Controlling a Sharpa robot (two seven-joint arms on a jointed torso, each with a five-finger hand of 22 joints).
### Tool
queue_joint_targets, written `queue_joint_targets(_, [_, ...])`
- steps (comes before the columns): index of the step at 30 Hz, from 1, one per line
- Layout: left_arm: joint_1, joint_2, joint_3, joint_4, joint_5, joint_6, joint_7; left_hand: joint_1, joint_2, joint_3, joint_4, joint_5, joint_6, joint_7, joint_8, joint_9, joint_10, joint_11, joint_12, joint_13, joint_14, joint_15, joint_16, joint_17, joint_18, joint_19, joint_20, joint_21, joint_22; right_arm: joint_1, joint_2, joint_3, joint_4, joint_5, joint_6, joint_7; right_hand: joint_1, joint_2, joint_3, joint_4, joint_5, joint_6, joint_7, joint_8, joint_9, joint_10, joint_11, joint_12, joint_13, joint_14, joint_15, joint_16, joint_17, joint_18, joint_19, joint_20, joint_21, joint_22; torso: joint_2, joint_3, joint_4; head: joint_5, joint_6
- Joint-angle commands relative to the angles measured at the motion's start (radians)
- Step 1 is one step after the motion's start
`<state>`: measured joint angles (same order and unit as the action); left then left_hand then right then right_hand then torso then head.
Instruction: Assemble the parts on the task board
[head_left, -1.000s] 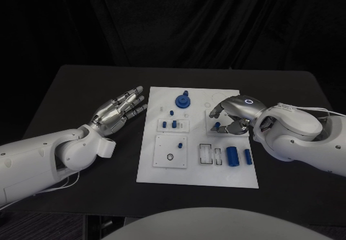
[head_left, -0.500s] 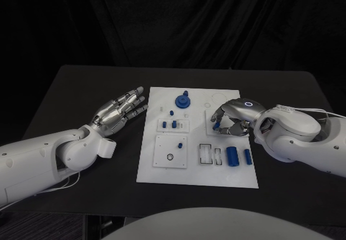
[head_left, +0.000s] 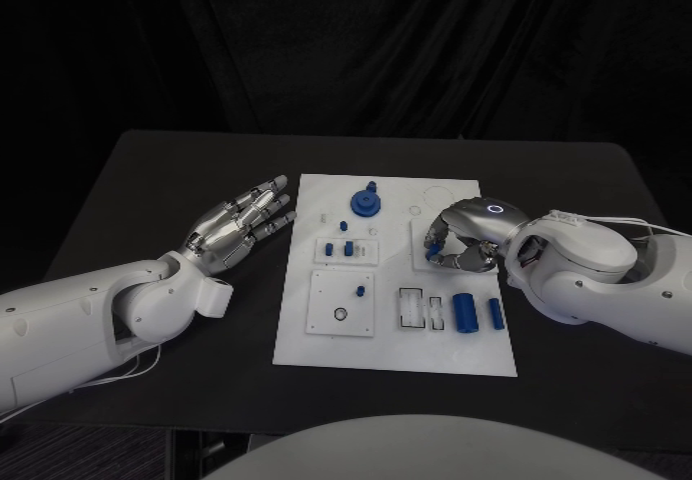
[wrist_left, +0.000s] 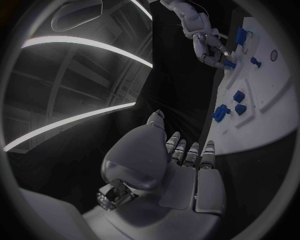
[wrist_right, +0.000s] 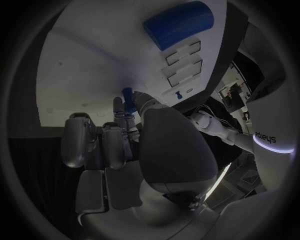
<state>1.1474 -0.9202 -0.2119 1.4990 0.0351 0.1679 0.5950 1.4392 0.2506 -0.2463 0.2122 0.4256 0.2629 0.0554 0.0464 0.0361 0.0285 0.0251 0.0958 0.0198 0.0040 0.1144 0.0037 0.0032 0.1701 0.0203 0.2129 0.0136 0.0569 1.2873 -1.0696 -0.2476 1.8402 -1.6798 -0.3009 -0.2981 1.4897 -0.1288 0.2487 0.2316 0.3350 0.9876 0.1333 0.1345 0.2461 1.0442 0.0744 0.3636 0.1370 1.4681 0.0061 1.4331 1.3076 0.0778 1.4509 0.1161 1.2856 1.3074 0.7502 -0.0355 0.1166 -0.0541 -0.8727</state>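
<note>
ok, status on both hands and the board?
Left hand open, hovering beside the task board. Right hand pinching a small blue part over the board. Nothing in the way.

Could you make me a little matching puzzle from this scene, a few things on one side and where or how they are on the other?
Things:
1. left hand
2. right hand
3. large blue cylinder
4. blue round knobbed part

Places or states:
A. lies on the task board near its front edge, beside the right arm
B. stands near the board's far edge
C. open, fingers spread, over the black table beside the board
D. fingers curled around a small blue part on the board

Pairs: 1-C, 2-D, 3-A, 4-B
</note>
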Motion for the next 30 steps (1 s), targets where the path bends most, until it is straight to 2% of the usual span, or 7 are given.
queue_joint_targets(1, [-0.002, 0.003, 0.001, 0.001, 0.004, 0.01, 0.008, 0.01, 0.002, 0.001, -0.005, 0.003, 0.004, 0.005, 0.005, 0.001, 0.002, 0.006, 0.004, 0.002, -0.001, 0.005, -0.001, -0.002, 0.002, 0.002, 0.005, 0.003, 0.0, -0.003, 0.001, 0.0, -0.001, -0.007, -0.034, -0.001, 0.006, 0.001, 0.007, 0.003, -0.011, 0.008, -0.002, 0.004, 0.004, 0.013, -0.002, -0.005, 0.001, 0.025, -0.008, -0.006, 0.004, -0.016, 0.002, -0.011, 0.005, 0.182, 0.0, -0.0003, 0.0008, -0.001, 0.0])
queue_joint_targets(8, [-0.004, 0.003, 0.001, -0.001, 0.004, 0.01, 0.005, 0.011, 0.007, 0.003, -0.006, 0.006, 0.003, 0.005, 0.005, 0.001, 0.002, 0.007, 0.004, 0.001, -0.001, 0.005, -0.002, -0.002, 0.001, 0.002, 0.005, 0.003, 0.0, -0.003, 0.003, 0.0, -0.002, -0.007, -0.06, 0.012, 0.011, 0.003, 0.015, 0.002, -0.029, 0.036, -0.004, 0.02, 0.022, 0.04, -0.005, -0.015, 0.001, 0.027, -0.012, -0.006, 0.005, -0.017, 0.005, -0.015, 0.011, 0.183, -0.001, 0.0001, -0.0001, 0.001, 0.0])
queue_joint_targets(13, [-0.005, 0.004, 0.001, -0.002, 0.004, 0.01, 0.003, 0.012, 0.008, 0.004, -0.007, 0.007, 0.002, 0.005, 0.005, 0.001, 0.002, 0.007, 0.005, 0.001, -0.001, 0.005, -0.002, -0.002, 0.001, 0.002, 0.005, 0.002, 0.0, -0.003, 0.001, 0.0, 0.003, -0.007, -0.082, 0.019, 0.024, 0.008, 0.021, -0.008, -0.033, 0.073, -0.016, 0.043, 0.043, 0.065, -0.014, -0.021, 0.001, 0.03, -0.019, -0.005, 0.007, -0.019, 0.01, -0.021, 0.02, 0.186, -0.001, 0.0001, -0.0002, 0.002, 0.0])
queue_joint_targets(21, [-0.006, 0.003, 0.001, -0.002, 0.004, 0.009, 0.003, 0.014, 0.01, 0.007, -0.01, 0.01, 0.002, 0.005, 0.005, 0.001, 0.001, 0.007, 0.005, 0.001, -0.001, 0.005, -0.002, -0.002, 0.001, 0.002, 0.006, 0.003, 0.0, -0.001, -0.017, 0.001, 0.041, -0.007, -0.119, 0.025, 0.04, 0.013, 0.025, -0.022, -0.038, 0.102, -0.029, 0.066, 0.074, 0.102, -0.027, -0.036, 0.0, 0.033, -0.03, -0.006, 0.007, -0.02, 0.013, -0.031, 0.026, 0.187, -0.001, 0.0, 0.0001, 0.006, 0.0])
queue_joint_targets(23, [-0.007, 0.003, 0.001, -0.002, 0.004, 0.008, 0.003, 0.014, 0.01, 0.007, -0.01, 0.01, 0.002, 0.005, 0.005, 0.001, 0.001, 0.007, 0.005, 0.001, -0.001, 0.005, -0.002, -0.002, 0.001, 0.002, 0.006, 0.003, 0.0, 0.004, -0.022, 0.001, 0.051, -0.007, -0.122, 0.023, 0.041, 0.012, 0.024, -0.023, -0.039, 0.105, -0.03, 0.068, 0.078, 0.106, -0.028, -0.04, -0.001, 0.033, -0.031, -0.007, 0.005, -0.02, 0.013, -0.032, 0.026, 0.187, -0.001, 0.0, 0.0001, 0.006, 0.0])
queue_joint_targets(30, [-0.007, 0.002, 0.001, -0.001, 0.004, 0.007, 0.003, 0.015, 0.01, 0.007, -0.012, 0.011, 0.003, 0.005, 0.006, 0.001, 0.001, 0.007, 0.006, 0.002, -0.001, 0.005, -0.002, -0.002, 0.001, 0.003, 0.005, 0.003, 0.0, 0.055, -0.036, 0.001, 0.105, 0.005, -0.116, 0.018, 0.043, 0.012, 0.023, -0.026, -0.043, 0.114, -0.035, 0.077, 0.093, 0.121, -0.032, -0.052, -0.004, 0.031, -0.035, -0.014, -0.005, -0.019, 0.012, -0.036, 0.021, 0.186, 0.0, 0.0002, -0.0009, 0.01, 0.0])
